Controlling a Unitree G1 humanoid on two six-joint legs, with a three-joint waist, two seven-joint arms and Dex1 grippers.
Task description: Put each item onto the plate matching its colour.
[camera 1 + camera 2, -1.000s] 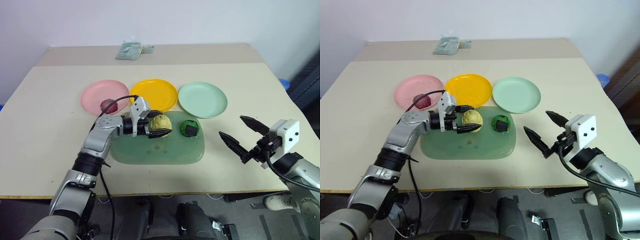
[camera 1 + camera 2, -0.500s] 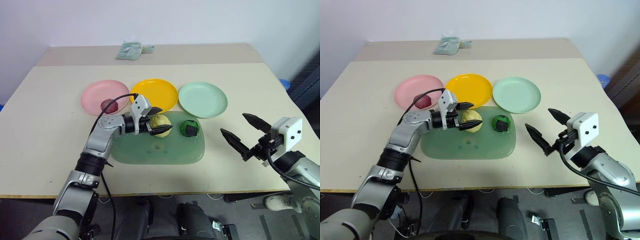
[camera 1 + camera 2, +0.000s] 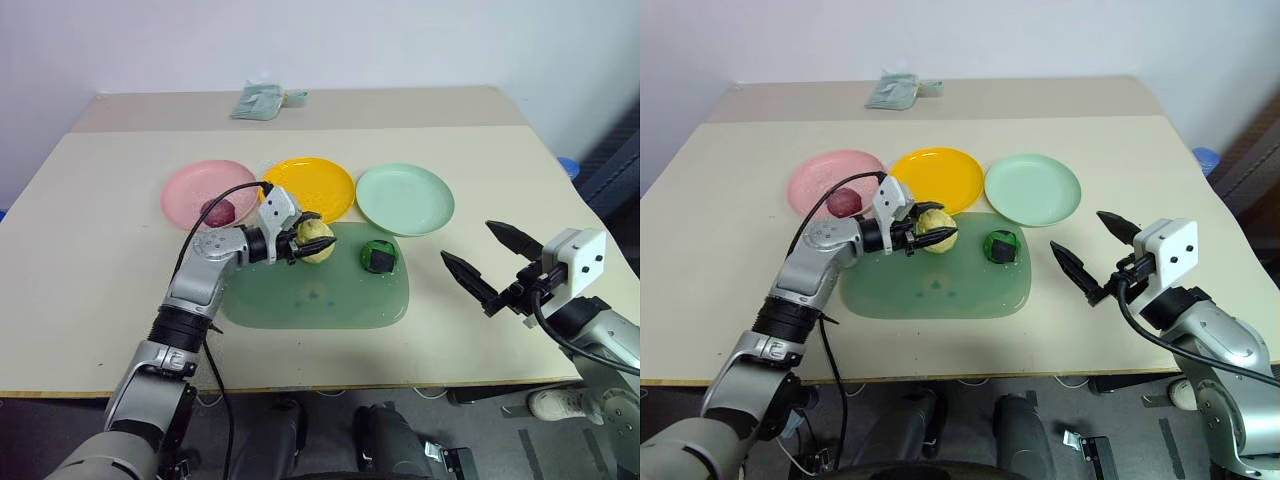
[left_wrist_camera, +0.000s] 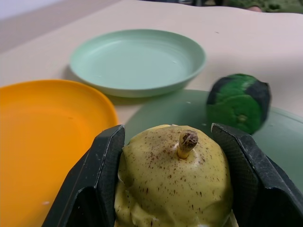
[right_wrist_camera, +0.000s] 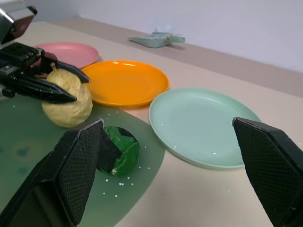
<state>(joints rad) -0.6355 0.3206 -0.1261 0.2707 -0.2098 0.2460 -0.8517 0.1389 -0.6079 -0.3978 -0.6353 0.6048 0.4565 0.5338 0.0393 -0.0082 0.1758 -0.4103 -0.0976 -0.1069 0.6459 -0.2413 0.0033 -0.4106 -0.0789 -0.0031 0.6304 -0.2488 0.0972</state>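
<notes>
- Two black fingers of the left gripper (image 3: 305, 238) are clamped on the pale yellow pear (image 4: 175, 184), one on each side, stem pointing up and back toward the wrist.
- Held pear sits at the far edge of the translucent green mat (image 3: 320, 295), just beside the orange-yellow plate (image 3: 310, 186).
- Green-and-black ball (image 3: 379, 255) rests on the mat, near the pear but apart from it, just before the mint green plate (image 3: 405, 198).
- Dark red ball (image 3: 218, 211) lies on the pink plate (image 3: 195, 190).
- Right gripper (image 3: 492, 265) hangs with fingers spread wide and empty, off the mat's right side over the table (image 3: 100, 260).
</notes>
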